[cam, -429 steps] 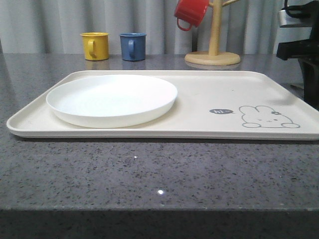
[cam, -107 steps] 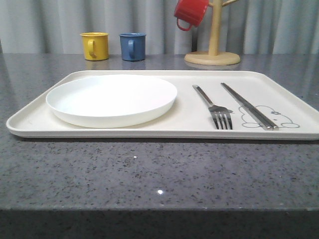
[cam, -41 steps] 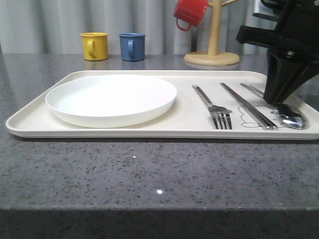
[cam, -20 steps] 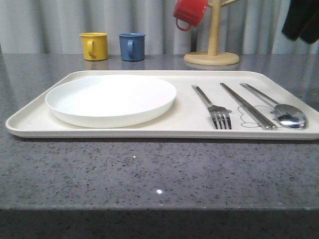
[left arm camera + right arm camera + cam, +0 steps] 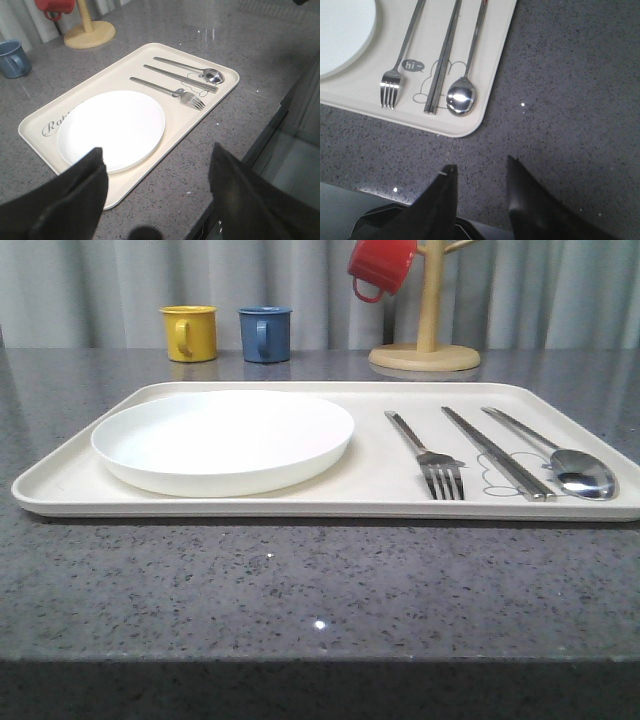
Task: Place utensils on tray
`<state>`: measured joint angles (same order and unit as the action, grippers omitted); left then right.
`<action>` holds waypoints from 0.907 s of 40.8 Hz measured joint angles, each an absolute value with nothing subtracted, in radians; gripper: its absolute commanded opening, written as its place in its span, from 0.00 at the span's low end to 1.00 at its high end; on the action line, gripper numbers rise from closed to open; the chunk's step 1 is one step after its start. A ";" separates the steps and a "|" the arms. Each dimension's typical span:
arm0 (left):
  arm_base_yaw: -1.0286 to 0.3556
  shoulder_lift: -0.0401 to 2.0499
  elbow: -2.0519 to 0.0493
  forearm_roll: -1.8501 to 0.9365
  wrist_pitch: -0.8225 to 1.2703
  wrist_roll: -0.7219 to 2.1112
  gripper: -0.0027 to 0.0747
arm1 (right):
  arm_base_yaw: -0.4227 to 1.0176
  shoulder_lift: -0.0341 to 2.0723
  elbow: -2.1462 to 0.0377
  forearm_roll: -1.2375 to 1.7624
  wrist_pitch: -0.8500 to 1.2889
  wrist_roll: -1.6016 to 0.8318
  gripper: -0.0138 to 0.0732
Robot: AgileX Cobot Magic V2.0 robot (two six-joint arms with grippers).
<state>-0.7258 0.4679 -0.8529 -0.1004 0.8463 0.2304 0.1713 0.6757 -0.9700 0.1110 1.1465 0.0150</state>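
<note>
- Looked pretty much done to me: fork (image 5: 437,461), chopsticks (image 5: 497,452) and spoon (image 5: 562,460) all lay side by side at the tray's (image 5: 300,508) right end, plate (image 5: 222,439) at its left end.
- Left tool (image 5: 155,195) gaped wide, right tool (image 5: 479,192) sat a bit apart; both empty, over the desk (image 5: 300,580).
- Nothing left to place, I'd say.

On the tray (image 5: 250,502): plate (image 5: 222,440) left; fork (image 5: 428,453), chopsticks (image 5: 496,451), spoon (image 5: 560,457) right
</note>
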 measured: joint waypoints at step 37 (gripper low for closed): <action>-0.726 0.468 -0.853 -0.113 0.846 0.230 0.16 | 0.171 0.240 -0.796 0.109 1.189 0.013 0.02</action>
<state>-0.7258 0.4679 -0.8529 -0.1131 0.8463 0.2298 0.1713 0.2400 -0.7956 0.1088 1.1887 0.0130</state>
